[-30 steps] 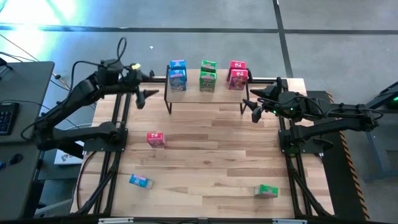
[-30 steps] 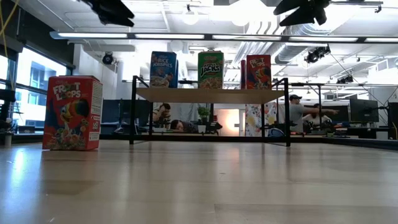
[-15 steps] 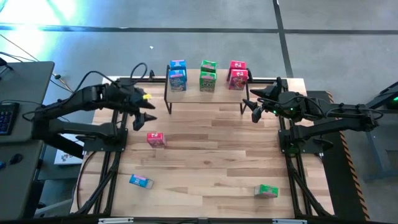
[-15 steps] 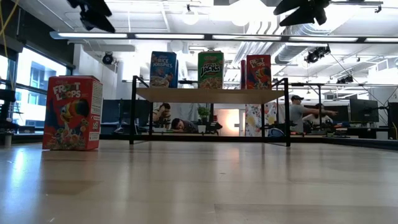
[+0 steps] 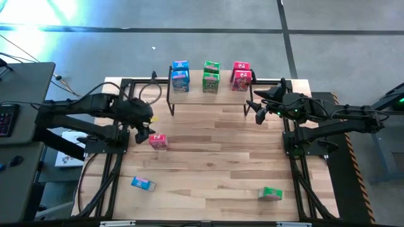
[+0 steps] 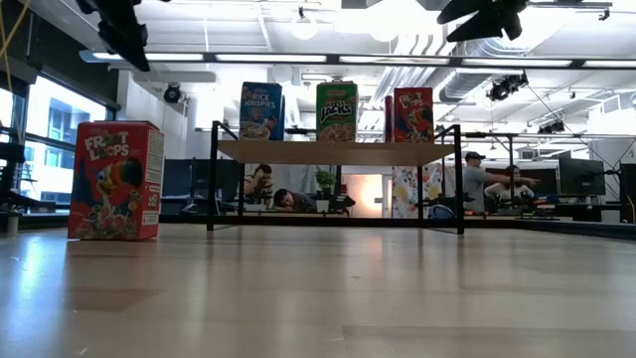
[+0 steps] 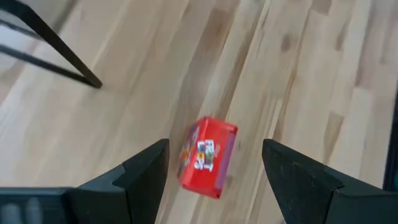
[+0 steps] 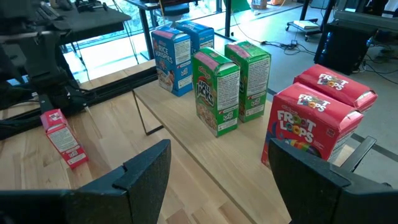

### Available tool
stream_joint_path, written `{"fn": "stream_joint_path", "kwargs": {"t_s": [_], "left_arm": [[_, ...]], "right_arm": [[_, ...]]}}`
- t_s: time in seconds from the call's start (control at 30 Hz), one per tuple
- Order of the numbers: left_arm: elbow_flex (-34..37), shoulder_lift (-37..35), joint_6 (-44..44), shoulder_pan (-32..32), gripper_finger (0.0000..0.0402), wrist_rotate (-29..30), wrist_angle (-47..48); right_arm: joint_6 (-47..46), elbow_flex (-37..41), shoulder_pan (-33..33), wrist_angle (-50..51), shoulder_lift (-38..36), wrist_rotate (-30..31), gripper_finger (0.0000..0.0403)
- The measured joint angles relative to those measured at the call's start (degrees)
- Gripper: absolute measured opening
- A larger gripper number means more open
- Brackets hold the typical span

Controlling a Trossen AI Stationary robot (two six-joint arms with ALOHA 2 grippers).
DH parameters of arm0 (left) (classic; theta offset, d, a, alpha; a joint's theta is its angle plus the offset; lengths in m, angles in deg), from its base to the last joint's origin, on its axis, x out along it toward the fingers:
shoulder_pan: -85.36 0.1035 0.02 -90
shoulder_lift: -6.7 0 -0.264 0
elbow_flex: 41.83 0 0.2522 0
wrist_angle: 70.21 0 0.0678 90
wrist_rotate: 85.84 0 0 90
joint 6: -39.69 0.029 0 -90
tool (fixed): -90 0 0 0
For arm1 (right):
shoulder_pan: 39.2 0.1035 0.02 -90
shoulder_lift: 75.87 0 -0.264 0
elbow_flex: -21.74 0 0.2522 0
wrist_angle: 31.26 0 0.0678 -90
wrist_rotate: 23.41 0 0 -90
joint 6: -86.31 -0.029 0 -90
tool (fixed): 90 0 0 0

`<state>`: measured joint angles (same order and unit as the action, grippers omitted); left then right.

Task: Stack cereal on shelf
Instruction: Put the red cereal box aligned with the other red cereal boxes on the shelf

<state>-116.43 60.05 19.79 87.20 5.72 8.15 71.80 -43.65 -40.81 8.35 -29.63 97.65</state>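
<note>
With my left gripper [image 7: 214,163] spread wide over the upright red Froot Loops box [image 7: 207,157] standing on the table [image 5: 208,157] short of the shelf [image 5: 208,94], I worry an off-centre descent clips it and topples it.

So 4 cams here. The high one is sitting overhead, looking straight down on the whole bench [image 5: 208,157] and both arms. The low one is sitting at bench-top height, facing level across toward the shelf [image 6: 333,151] and the room behind. The left wrist cam is pointing down close over a red box [image 7: 207,156] standing on the bench; that same box is showing in the high [image 5: 158,140] and low [image 6: 115,180] views. The right wrist cam is facing across the shelf [image 8: 236,163] from up close, catching 6 boxes there.
</note>
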Motion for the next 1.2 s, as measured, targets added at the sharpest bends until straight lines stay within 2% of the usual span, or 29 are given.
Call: {"fn": "stream_joint_path", "kwargs": {"t_s": [0.23, 0.4, 0.83, 1.0, 1.2], "left_arm": [[0.0, 3.7, -3.1, -3.3, 0.0293, 1.9, 3.1], [0.0, 7.8, -0.9, -4.9, 0.0319, 1.7, 6.0], [0.0, 16.6, 9.3, -7.0, 0.0321, 1.3, 5.0], [0.0, 19.0, 9.7, -5.6, 0.0321, 2.8, 4.8], [0.0, 21.8, 11.2, -4.2, 0.0321, 0.3, 4.1]], "right_arm": [[0.0, 0.0, 0.0, 0.0, 0.0, 0.0, 0.0262], [0.0, 0.0, 0.0, 0.0, 0.0, 0.0, 0.0262], [0.0, 0.0, 0.0, 0.0, 0.0, 0.0, 0.0262], [0.0, 0.0, 0.0, 0.1, 0.0, 0.0, 0.0262], [0.0, 0.0, 0.0, 0.1, 0.0, 0.0, 0.0262]]}}
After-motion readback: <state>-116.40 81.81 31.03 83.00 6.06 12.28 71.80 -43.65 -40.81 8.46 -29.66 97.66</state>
